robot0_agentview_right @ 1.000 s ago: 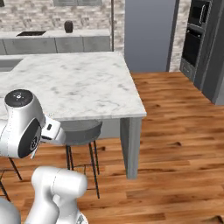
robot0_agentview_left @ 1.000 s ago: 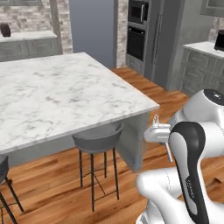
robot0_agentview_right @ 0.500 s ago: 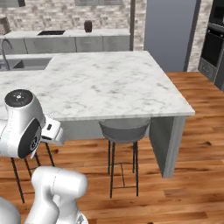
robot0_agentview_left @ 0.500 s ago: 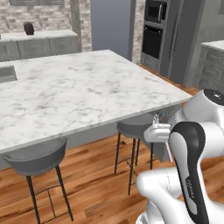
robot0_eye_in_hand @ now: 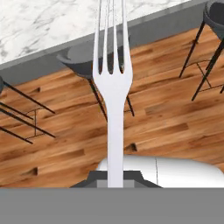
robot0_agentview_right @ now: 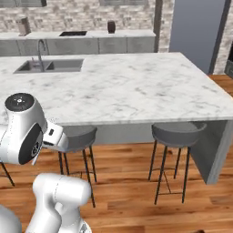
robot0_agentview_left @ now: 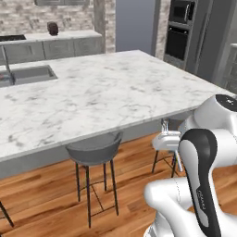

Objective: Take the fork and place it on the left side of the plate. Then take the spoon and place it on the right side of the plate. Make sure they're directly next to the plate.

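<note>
The claw (robot0_eye_in_hand: 115,181) is clamped on the fork (robot0_eye_in_hand: 113,100), gripping the handle at its lower end so the tines point straight up and away from the hand. In the hand view, the fork stands in front of a wood floor (robot0_eye_in_hand: 166,118), a grey stool (robot0_eye_in_hand: 89,59) and the edge of the marble counter (robot0_eye_in_hand: 52,26). In the left base view, the claw (robot0_agentview_left: 167,139) sits just off the near edge of the counter (robot0_agentview_left: 92,99), above a stool (robot0_agentview_left: 95,150), with the thin fork (robot0_agentview_left: 163,125) sticking up from it. A sink (robot0_agentview_left: 25,75) is set into the far left of the counter. In the right base view, two stools (robot0_agentview_right: 177,134) stand under the counter's near edge.
</note>
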